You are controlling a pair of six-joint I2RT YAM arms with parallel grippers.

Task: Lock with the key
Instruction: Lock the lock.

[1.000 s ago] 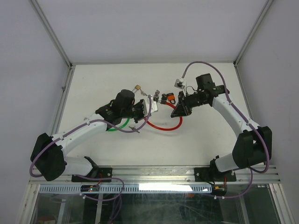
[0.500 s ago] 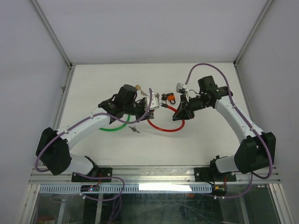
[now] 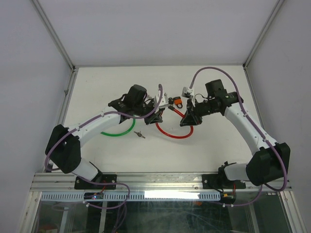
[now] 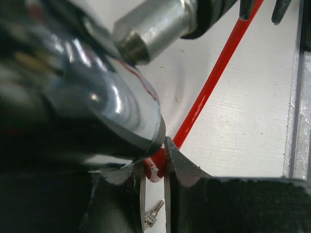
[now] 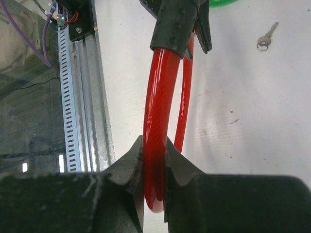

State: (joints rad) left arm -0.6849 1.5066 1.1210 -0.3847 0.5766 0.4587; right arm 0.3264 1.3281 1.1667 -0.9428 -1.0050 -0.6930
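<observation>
While both grippers are closed on the red cable (image 5: 158,97), the step in hand is judged to be the mating of the cable's end with its own silvery lock body, seen at the left gripper. Whether the two are already joined cannot be told.

The left gripper (image 4: 154,170) is pinched tight on the cable close to its end, just below a silvery metal end piece (image 4: 155,26) that fills the top of the left wrist view. The right gripper (image 5: 154,162) is clamped further round the loop, its fingers pressed onto the red sheath from both sides.

To be done well, the metal end should be lined up squarely with its socket before any push is made. The cable should also be gripped short, so that it is not bowed.

The key (image 3: 139,134) is not yet in play. It is seen lying on the table near the left forearm, between the green cable (image 3: 112,133) and the red loop, so one grip will have to be released for it to be fetched.

The left arm is stretched forward and across to the right, forearm low. The right arm is reached up and folded inward, wrist tipped down over the loop. The two grippers are set near one another, but apart.
</observation>
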